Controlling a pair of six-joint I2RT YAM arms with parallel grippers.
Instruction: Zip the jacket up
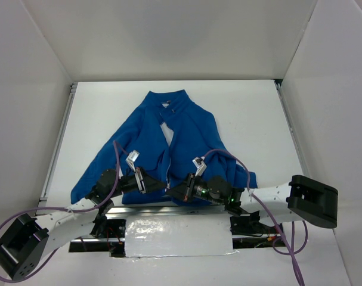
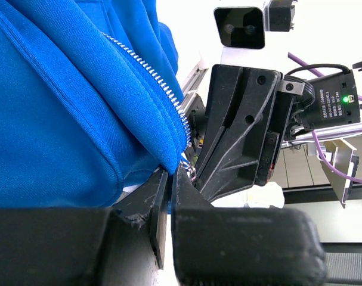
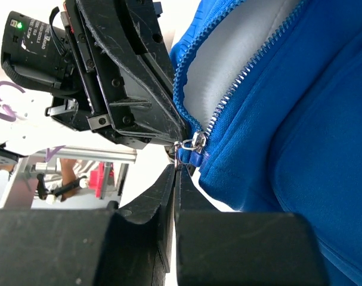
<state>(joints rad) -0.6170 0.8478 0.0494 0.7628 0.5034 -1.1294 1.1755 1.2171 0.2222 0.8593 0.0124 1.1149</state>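
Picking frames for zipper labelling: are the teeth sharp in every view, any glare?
Top external: even light, jacket zipper too small to resolve. Left wrist: teeth sharp, white background blown out, left gripper dark. Right wrist: teeth and zipper pull sharp, background also washed out.

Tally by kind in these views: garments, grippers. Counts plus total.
Jackets: 1 (blue jacket)
Grippers: 2 (left gripper, right gripper)
Total: 3
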